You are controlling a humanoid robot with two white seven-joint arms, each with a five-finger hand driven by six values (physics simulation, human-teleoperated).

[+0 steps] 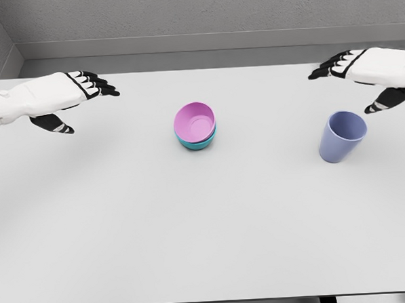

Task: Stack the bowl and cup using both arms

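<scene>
Hovering open-handed over a white table (125,230).

Showing only the rim of a teal bowl (201,144) under the pink bowl (195,121) at frame centre; left hand (64,96) reaching at upper left, well apart, fingers spread; right hand (368,71), cut off at upper right, relaxed just above the blue cup (342,137).

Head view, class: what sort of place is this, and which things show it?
Probably a simulated test bench: a plain white table against bare grey walls, holding only a pink bowl nested in a teal bowl and a blue cup, with two robot hands hovering.
</scene>
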